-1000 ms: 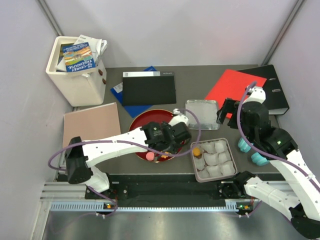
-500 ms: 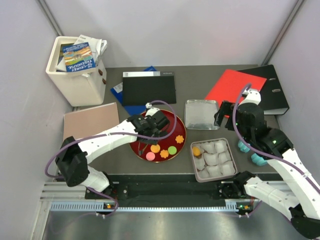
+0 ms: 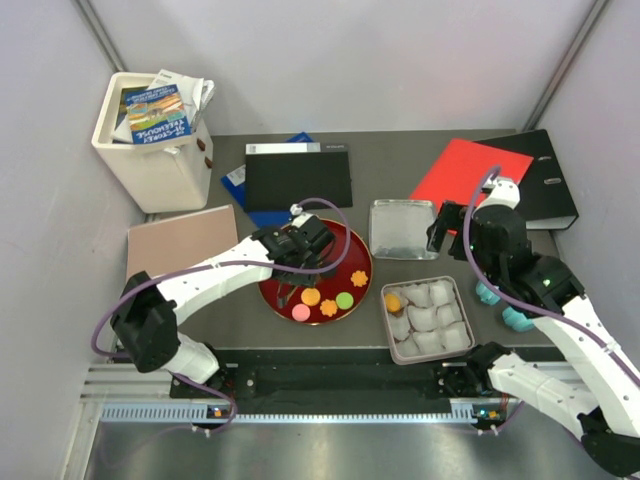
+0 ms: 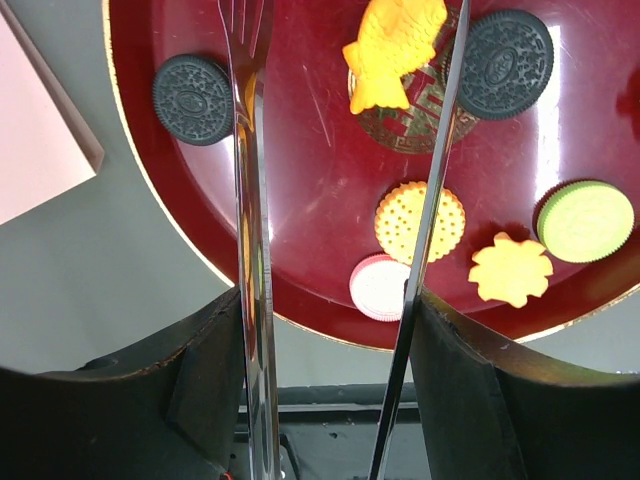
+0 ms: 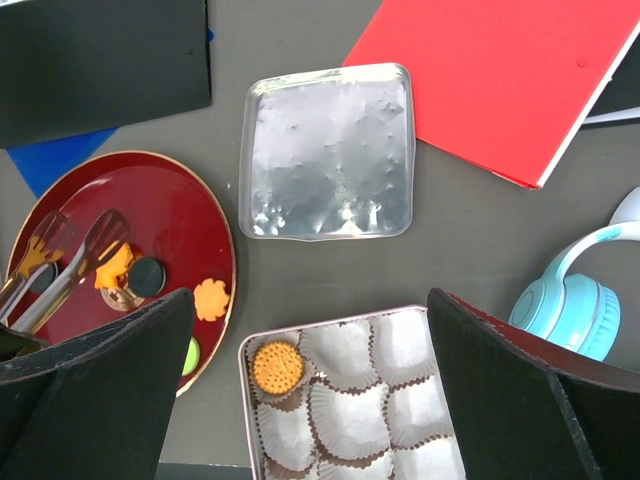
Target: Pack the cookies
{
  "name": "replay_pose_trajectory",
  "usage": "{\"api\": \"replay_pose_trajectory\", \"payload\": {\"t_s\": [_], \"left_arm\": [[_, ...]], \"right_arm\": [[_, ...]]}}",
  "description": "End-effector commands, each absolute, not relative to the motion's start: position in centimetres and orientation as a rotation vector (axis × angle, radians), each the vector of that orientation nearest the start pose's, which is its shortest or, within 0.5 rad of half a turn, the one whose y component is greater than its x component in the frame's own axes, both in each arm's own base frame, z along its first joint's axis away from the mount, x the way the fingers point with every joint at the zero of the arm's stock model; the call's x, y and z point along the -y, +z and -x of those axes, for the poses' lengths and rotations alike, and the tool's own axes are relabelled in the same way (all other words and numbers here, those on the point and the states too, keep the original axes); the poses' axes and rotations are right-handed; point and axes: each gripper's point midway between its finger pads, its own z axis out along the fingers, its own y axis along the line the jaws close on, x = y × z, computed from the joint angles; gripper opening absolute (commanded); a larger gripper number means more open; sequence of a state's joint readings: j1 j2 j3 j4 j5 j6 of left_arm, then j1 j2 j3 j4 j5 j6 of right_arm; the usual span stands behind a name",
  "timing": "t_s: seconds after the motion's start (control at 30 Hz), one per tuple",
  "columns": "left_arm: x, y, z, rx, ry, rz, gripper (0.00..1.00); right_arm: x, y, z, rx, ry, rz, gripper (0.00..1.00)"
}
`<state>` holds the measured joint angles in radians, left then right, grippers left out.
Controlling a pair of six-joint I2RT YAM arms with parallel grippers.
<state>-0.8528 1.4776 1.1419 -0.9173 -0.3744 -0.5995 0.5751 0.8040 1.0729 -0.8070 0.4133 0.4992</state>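
The cookies lie on a red plate [image 4: 320, 170]: two black ones [image 4: 192, 98], an orange fish [image 4: 395, 50], a round orange one [image 4: 420, 222], a pink one [image 4: 380, 288], two orange flowers [image 4: 511, 270] and a green one [image 4: 585, 220]. My left gripper [image 3: 300, 245] hangs over the plate, holding metal tongs [image 4: 245, 200] whose blades stand apart with nothing between them. A tin box [image 3: 459, 292] with paper cups holds one round orange cookie [image 5: 277, 366]. Above the box my right gripper [image 5: 310, 300] is open and empty.
The box's clear lid [image 3: 403, 229] lies behind the box. Teal headphones [image 3: 505, 305] sit right of it. A red folder [image 3: 470, 170], a black binder [image 3: 550, 180], a black notebook [image 3: 298, 178], a tan board [image 3: 182, 245] and a white bin [image 3: 155, 150] ring the back.
My left gripper with the tongs has moved left, from beside the box to over the plate, uncovering the cookies at the plate's front. The right arm has barely shifted.
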Motion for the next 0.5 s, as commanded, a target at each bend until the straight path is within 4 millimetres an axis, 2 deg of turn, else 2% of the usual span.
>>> {"api": "replay_pose_trajectory", "payload": {"t_s": [0.0, 0.07, 0.2, 0.47], "left_arm": [[20.6, 12.4, -22.5, -2.597, 0.036, -0.315, 0.65], [21.2, 13.3, -22.3, -2.580, 0.037, -0.349, 0.66], [22.6, 13.7, -20.4, -2.579, 0.050, -0.478, 0.66], [23.5, 12.3, -18.9, -2.619, 0.031, -0.520, 0.66]], "right_arm": [[-9.6, 27.2, -24.2, -2.045, 0.244, -0.165, 0.99], [-9.8, 27.3, -24.3, -2.043, 0.251, -0.157, 0.99], [-10.1, 27.3, -24.4, -2.048, 0.256, -0.154, 0.99], [-10.4, 27.3, -24.6, -2.052, 0.270, -0.151, 0.99]]}}
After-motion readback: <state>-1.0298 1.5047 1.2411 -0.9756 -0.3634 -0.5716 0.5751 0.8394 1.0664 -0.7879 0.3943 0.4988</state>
